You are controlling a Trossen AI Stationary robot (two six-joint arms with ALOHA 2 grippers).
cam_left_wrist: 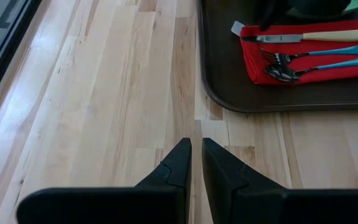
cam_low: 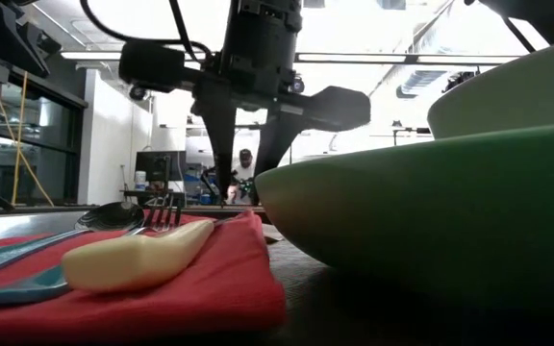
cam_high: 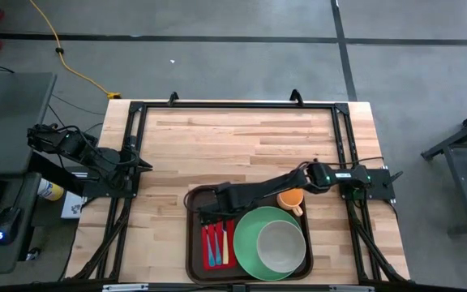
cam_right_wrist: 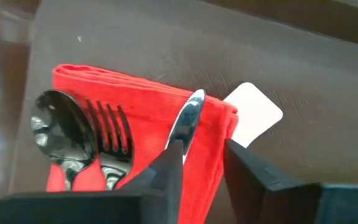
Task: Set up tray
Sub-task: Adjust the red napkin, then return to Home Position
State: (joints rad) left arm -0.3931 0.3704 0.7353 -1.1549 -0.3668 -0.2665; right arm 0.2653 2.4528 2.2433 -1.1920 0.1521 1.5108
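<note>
My right pincer (cam_high: 207, 212) hangs over the far left corner of the large dark brown rectangular plastic tray (cam_high: 193, 251), which sits at the near edge of the pale wooden table (cam_high: 242, 146). Its fingers (cam_right_wrist: 166, 168) stand narrowly apart, empty, straddling the tip of the cream-handled steel knife (cam_right_wrist: 186, 121). That knife lies on a folded red cloth napkin (cam_right_wrist: 135, 93) beside a steel fork (cam_right_wrist: 107, 134) and spoon (cam_right_wrist: 61, 127). A round green plate (cam_high: 250, 243) carrying a grey-green bowl (cam_high: 280, 246) fills the tray's right side, with an orange mug (cam_high: 291, 199) just beyond. My left pincer (cam_left_wrist: 194, 165) waits over bare wood, nearly closed.
</note>
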